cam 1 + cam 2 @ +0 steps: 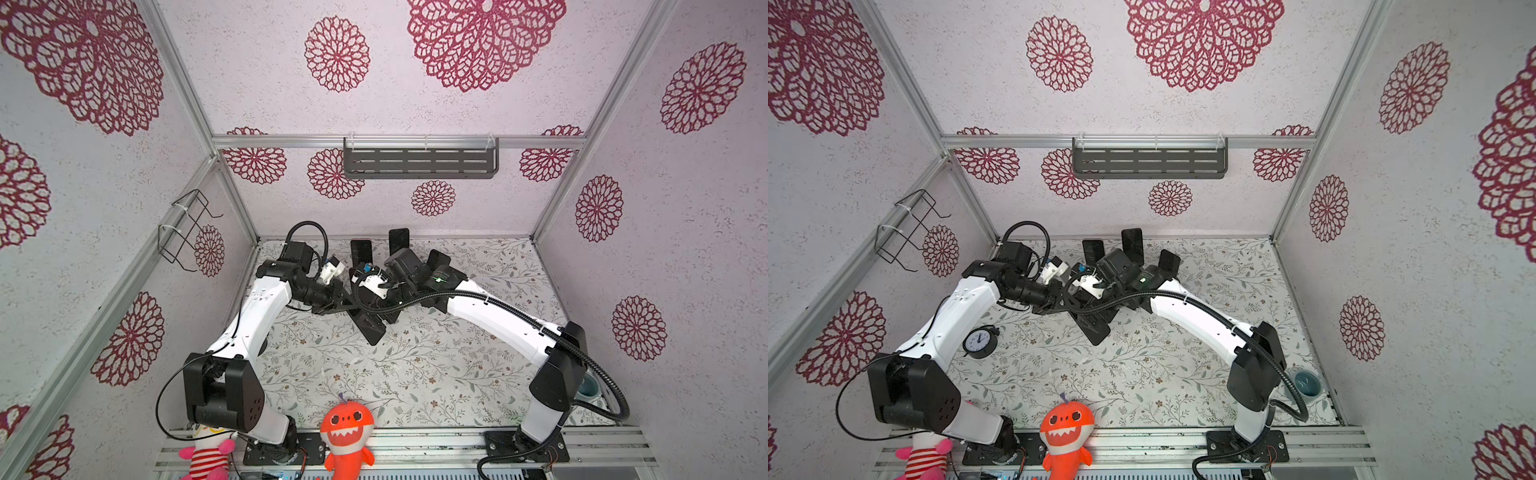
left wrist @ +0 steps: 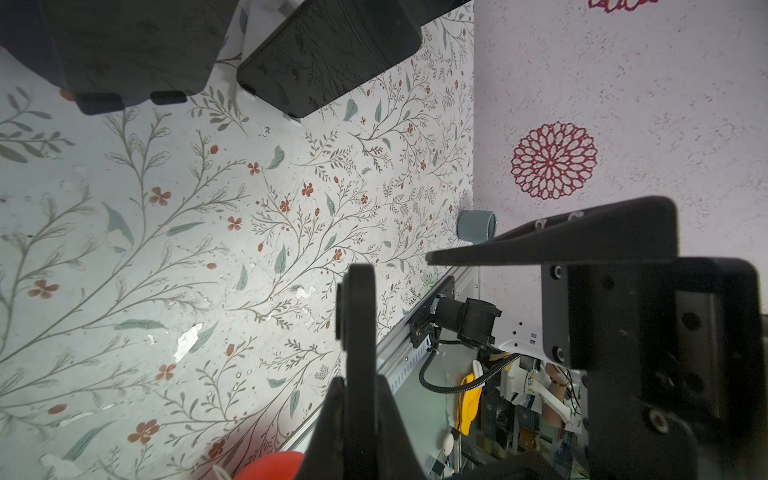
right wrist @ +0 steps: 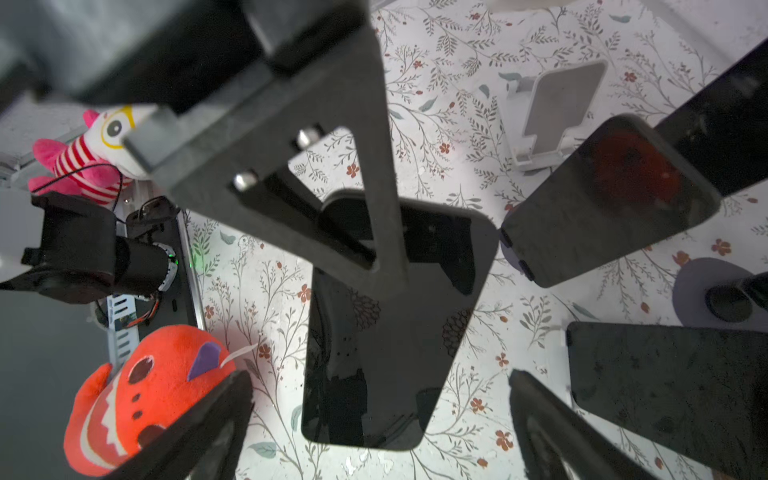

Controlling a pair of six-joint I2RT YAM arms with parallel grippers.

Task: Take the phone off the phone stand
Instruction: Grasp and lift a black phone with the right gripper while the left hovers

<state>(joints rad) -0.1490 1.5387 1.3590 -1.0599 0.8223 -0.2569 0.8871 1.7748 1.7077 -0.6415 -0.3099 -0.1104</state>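
Phone [image 1: 372,334] [image 1: 1096,332]: black slab, held above the floral counter [image 1: 415,374] in both top views, in the left fingers [image 1: 334,305]. Left wrist view: left fingers [image 2: 548,243] clenched on the phone. Right wrist view: right fingers [image 3: 216,411] released and spread wide, phone [image 3: 374,353] between them, clear of both; plush shark [image 3: 137,386] beside one finger.
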